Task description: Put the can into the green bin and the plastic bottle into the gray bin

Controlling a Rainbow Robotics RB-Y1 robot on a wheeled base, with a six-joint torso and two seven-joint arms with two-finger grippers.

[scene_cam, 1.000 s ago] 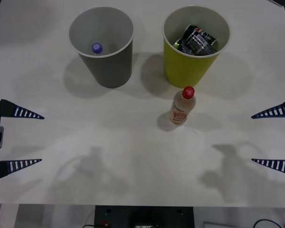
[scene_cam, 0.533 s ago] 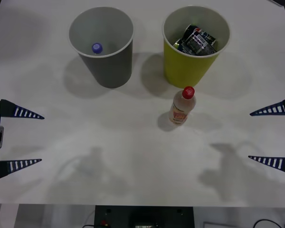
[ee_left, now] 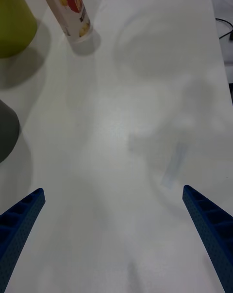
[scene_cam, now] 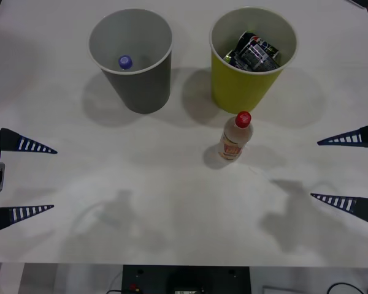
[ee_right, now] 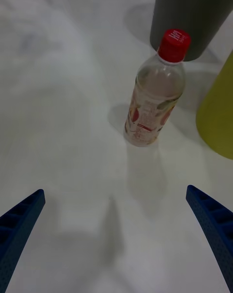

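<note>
The plastic bottle point(scene_cam: 235, 137) point(ee_right: 154, 102) point(ee_left: 66, 8), clear with a red cap and a yellow-and-red label, stands upright on the white table just in front of the green bin point(scene_cam: 253, 58) point(ee_right: 219, 113) point(ee_left: 13, 23). Crushed dark cans point(scene_cam: 254, 51) lie inside the green bin. The gray bin point(scene_cam: 134, 58) point(ee_right: 191, 11) point(ee_left: 6, 128) stands to its left with a purple-blue-capped bottle point(scene_cam: 125, 62) inside. My right gripper point(scene_cam: 330, 171) point(ee_right: 116, 225) hangs open at the table's right side, facing the plastic bottle from a distance. My left gripper point(scene_cam: 40, 179) point(ee_left: 114, 225) is open at the left edge.
The white table point(scene_cam: 172, 202) stretches bare between the two grippers and in front of the bottle. Its front edge point(scene_cam: 184, 264) runs near the robot's base.
My right gripper has moved leftward, a little closer to the plastic bottle. The left gripper, the bottle and both bins have stayed put.
</note>
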